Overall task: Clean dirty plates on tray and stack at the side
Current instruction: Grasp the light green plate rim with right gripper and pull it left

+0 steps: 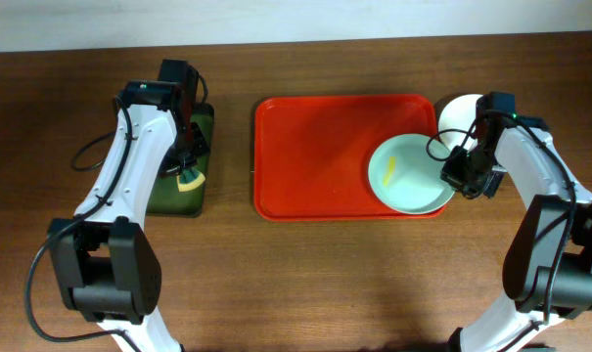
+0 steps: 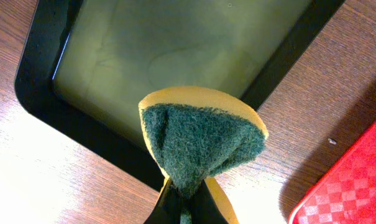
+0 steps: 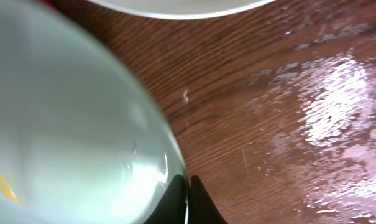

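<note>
Right claw (image 3: 189,190) clamped on rim of pale blue-green plate (image 1: 418,181), yellow-smeared, at near-right corner of red tray (image 1: 315,147). Left claw (image 2: 186,196) clamped on sponge (image 2: 200,140) over green tray (image 2: 175,43), left side of counter (image 1: 276,284).

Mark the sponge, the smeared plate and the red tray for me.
sponge (image 2: 200,140), left wrist view, on its green scouring face.
smeared plate (image 1: 415,182), overhead view, on its bare middle.
red tray (image 1: 315,156), overhead view, on its bare floor.
</note>
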`<action>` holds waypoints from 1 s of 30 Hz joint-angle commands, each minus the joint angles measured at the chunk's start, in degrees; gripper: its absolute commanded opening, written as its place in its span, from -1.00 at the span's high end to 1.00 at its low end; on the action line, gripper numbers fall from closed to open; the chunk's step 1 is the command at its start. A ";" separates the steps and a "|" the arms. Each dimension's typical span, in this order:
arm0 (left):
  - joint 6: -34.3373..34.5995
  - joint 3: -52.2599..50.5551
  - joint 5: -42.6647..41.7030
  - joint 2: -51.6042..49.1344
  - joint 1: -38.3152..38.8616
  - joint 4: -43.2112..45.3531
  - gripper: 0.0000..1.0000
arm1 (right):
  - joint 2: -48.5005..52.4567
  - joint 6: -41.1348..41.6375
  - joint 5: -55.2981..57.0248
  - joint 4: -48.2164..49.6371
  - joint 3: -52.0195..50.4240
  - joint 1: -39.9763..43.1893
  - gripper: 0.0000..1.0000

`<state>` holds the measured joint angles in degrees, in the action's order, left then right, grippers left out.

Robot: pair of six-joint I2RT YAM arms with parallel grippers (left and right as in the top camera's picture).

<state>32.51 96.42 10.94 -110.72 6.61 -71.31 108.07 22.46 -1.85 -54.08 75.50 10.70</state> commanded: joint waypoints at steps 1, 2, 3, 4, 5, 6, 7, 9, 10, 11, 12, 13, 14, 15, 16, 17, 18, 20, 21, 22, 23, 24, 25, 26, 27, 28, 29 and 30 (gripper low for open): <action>-0.90 0.04 0.63 0.52 -0.13 0.09 1.00 | 0.07 0.31 -2.38 0.13 -0.35 -0.61 0.54; -0.90 0.04 0.63 0.52 -0.13 0.11 1.00 | 0.07 0.28 -1.88 0.11 -0.35 -0.61 -0.06; -0.90 0.04 0.63 0.52 -0.13 0.07 1.00 | 0.07 0.28 0.00 -0.17 -0.35 -0.57 -0.14; -0.90 0.04 0.63 0.52 -0.13 0.00 1.00 | 0.07 0.31 1.53 -0.39 -0.35 -0.57 -0.17; -0.90 0.04 0.63 0.52 -0.13 -0.13 1.00 | 0.09 0.31 3.02 -0.57 -0.37 -0.57 -0.24; -0.90 0.04 0.63 0.52 -0.13 -0.09 1.00 | 0.09 0.33 2.95 -0.66 -0.50 -0.57 -0.29; -0.90 0.04 0.63 0.52 -0.13 -0.04 1.00 | 0.09 0.33 2.97 -0.57 -0.83 -0.57 -0.29; -0.90 0.04 0.63 0.52 -0.13 0.11 1.00 | 0.09 0.33 2.97 2.27 -3.21 -0.57 -0.29; -0.90 0.04 0.61 0.52 -0.13 0.09 1.00 | 0.09 0.33 2.62 4.37 -4.68 -0.57 -0.27; -0.90 0.04 0.63 0.52 -0.13 0.09 1.00 | 0.09 0.35 1.90 5.66 -5.57 -0.57 -0.21; -0.90 0.04 0.63 0.52 -0.13 0.09 1.00 | 0.09 0.33 1.01 5.97 -5.66 -0.57 -0.01; -0.90 0.04 0.63 0.52 -0.13 0.13 1.00 | 0.09 0.35 0.48 6.58 -5.64 -0.57 0.25; -0.90 0.04 0.63 0.52 -0.13 0.15 1.00 | 0.09 0.33 0.61 6.84 -5.64 -0.57 0.42; -0.90 0.04 0.63 0.52 -0.13 0.15 1.00 | 0.09 0.33 0.59 6.97 -5.57 -0.57 0.63; -0.90 0.04 0.63 0.52 -0.13 0.13 1.00 | 0.07 0.28 0.61 6.71 -5.18 -0.57 0.79; -0.90 0.04 0.66 0.52 -0.13 0.11 1.00 | 0.07 0.28 0.61 5.03 -3.52 -0.57 0.92; -0.90 0.04 0.66 0.52 -0.13 0.11 1.00 | 0.07 0.28 0.59 3.54 -2.03 -0.57 0.92; -0.90 0.04 0.66 0.52 -0.13 0.13 1.00 | 0.04 -1.73 -0.33 0.37 1.14 -0.61 0.92; -0.90 0.04 0.63 0.52 -0.13 0.13 1.00 | 0.04 -4.35 -2.73 -1.14 2.78 -0.66 0.92; -0.90 0.04 0.63 0.52 -0.13 0.17 1.00 | 0.04 -7.17 -6.40 -1.81 3.76 -0.83 0.92; -0.90 0.04 0.61 0.52 -0.13 0.39 1.00 | 0.04 -10.78 -11.96 -1.86 4.20 -1.33 0.92; -0.90 0.04 0.35 0.52 -0.11 0.66 1.00 | 0.07 -13.00 -16.28 -1.79 4.20 -1.99 0.92; -0.90 0.04 -0.94 0.52 -0.13 1.31 1.00 | 0.07 -14.34 -19.23 -1.68 4.17 -2.99 0.92; -0.90 0.04 -2.08 0.52 -0.13 1.88 1.00 | 0.07 -15.30 -20.63 -1.29 4.17 -4.39 0.92; -0.90 0.04 -2.38 0.52 -0.13 2.62 1.00 | 0.09 -15.41 -20.44 -0.46 4.17 -6.01 0.92; -0.90 0.04 -2.34 0.52 -0.13 3.19 1.00 | 0.28 -15.41 -20.39 0.61 4.17 -7.50 0.92; -0.87 0.04 -2.16 0.52 -0.33 3.85 1.00 | 0.74 -15.39 -20.06 2.32 4.17 -9.55 0.92; -0.85 0.04 -2.19 0.52 -0.66 4.55 1.00 | 1.07 -15.39 -19.98 3.23 4.17 -10.75 0.92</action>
<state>32.36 96.42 9.39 -110.72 6.61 -68.07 108.01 9.10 -18.81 -52.90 78.72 3.77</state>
